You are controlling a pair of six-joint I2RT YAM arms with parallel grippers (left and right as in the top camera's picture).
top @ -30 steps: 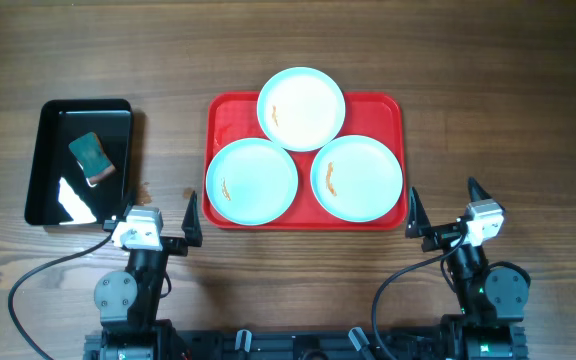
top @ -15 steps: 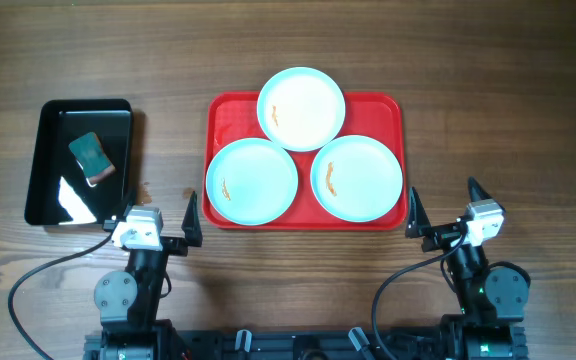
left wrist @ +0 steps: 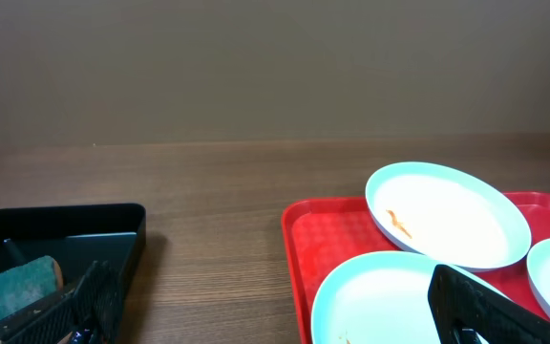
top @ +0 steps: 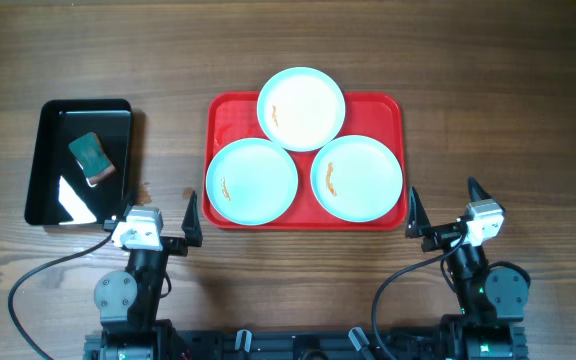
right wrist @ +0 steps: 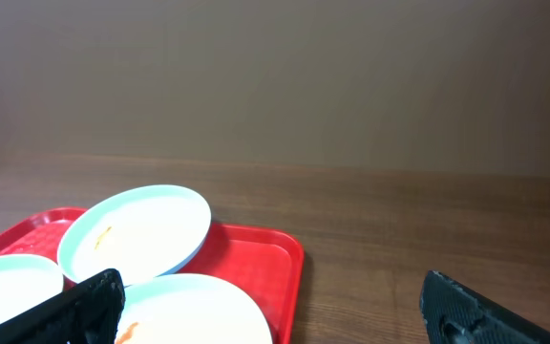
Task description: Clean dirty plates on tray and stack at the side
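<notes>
While both arms are raised at the near edge of the table (top: 488, 80), we record the left gripper (top: 150, 212) and the right gripper (top: 442, 200) each with jaws spread wide and nothing between them.

The red tray (top: 383, 112) lies midway between the two arms, which we judge puts it in reach of either. It carries all three plates. The far plate (top: 301, 108) overlaps the rims of the near-left plate (top: 252, 181) and the near-right plate (top: 357, 178), and appears to rest partly on them. Each plate shows an orange-brown smear, so we count none as cleaned, and no stack exists at the side.

The black tray (top: 38, 160) sits left of the red one and holds a green sponge (top: 90, 158), near the left gripper. We take the sponge as the wiping tool, likely the left arm's first pick. As the far plate lies uppermost, we would handle it first.
</notes>
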